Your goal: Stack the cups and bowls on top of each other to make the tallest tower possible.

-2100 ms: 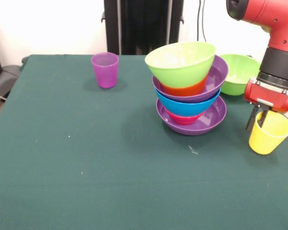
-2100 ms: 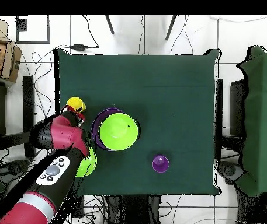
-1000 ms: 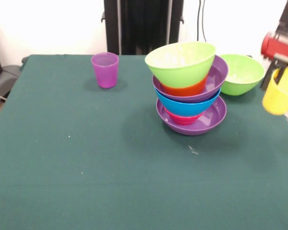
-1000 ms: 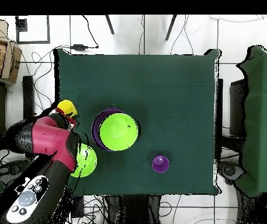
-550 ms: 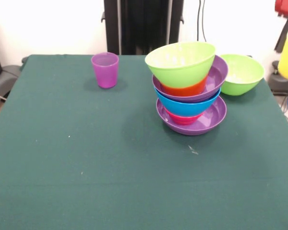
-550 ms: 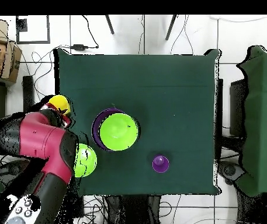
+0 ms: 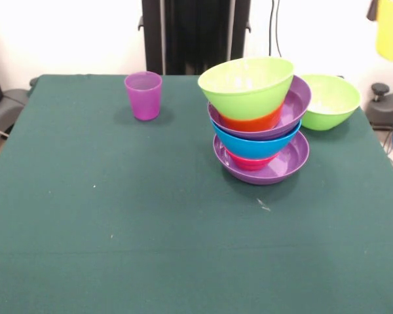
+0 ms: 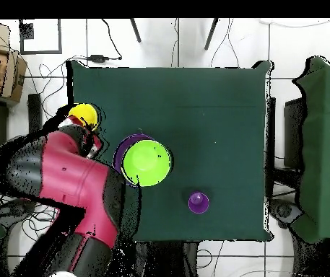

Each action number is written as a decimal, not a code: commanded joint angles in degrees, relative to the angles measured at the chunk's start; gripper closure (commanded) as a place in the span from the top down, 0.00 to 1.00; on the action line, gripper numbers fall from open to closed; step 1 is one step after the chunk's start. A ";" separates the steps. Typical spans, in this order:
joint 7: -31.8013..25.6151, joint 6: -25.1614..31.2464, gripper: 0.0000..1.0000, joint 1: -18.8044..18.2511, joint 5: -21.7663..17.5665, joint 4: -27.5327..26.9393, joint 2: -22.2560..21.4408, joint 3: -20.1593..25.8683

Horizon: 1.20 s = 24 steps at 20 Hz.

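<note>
The tower (image 7: 259, 121) stands right of the table's middle: a wide purple bowl (image 7: 275, 163) as base, then red-pink, blue, purple and orange bowls, with a tilted lime green bowl (image 7: 247, 85) on top. From overhead that top bowl (image 8: 147, 164) hides most of the ones under it. A second lime green bowl (image 7: 329, 100) sits alone behind the tower to the right; my arm covers it from overhead. The purple cup (image 7: 143, 95) (image 8: 198, 202) stands upright by itself. My gripper (image 8: 87, 127) is shut on the yellow cup (image 7: 392, 31) (image 8: 84, 115), held high in the air above the table, near its edge.
The red arm (image 8: 70, 180) spreads over the table's corner in the overhead view. A grey base (image 7: 388, 108) stands off the table's right side in the front view. The green table (image 7: 118, 216) spreads wide left of and in front of the tower.
The yellow cup has left the table beside the tower and risen steadily in my gripper, now near the front view's top right corner. Tower, loose bowl and purple cup have not moved.
</note>
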 commanded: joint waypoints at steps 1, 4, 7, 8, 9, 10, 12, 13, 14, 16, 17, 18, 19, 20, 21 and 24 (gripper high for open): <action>-7.45 7.05 0.00 -5.30 -8.32 7.95 -7.16 6.66; -9.43 6.06 0.00 -7.80 -9.99 9.71 -9.31 8.56; -12.86 4.91 0.00 -11.36 -11.89 12.34 -12.08 10.97; -13.14 4.85 0.00 -12.08 -12.56 12.72 -12.70 11.43; -13.54 4.36 0.00 -12.95 -13.25 13.40 -13.33 12.09; -13.95 3.87 0.00 -13.83 -13.94 14.07 -13.95 12.75; -14.30 2.57 0.00 -15.58 -15.36 15.52 -15.04 14.32; -14.48 1.85 0.00 -16.40 -15.90 16.23 -15.49 15.15; -14.65 1.13 0.00 -17.23 -16.45 16.94 -15.93 15.98; -14.79 -0.22 0.00 -18.93 -17.67 18.25 -16.80 17.76; -15.00 -1.10 0.00 -19.91 -18.26 18.86 -17.04 18.73; -15.21 -1.98 0.00 -20.89 -18.85 19.48 -17.28 19.69; -15.42 -2.86 0.00 -21.87 -19.43 20.10 -17.53 20.65; -15.25 -3.41 0.00 -22.59 -20.14 20.47 -17.74 21.40; -15.28 -4.38 0.00 -23.61 -20.80 21.03 -17.88 22.47; -13.80 -5.51 0.00 -25.16 -23.01 21.42 -18.13 24.26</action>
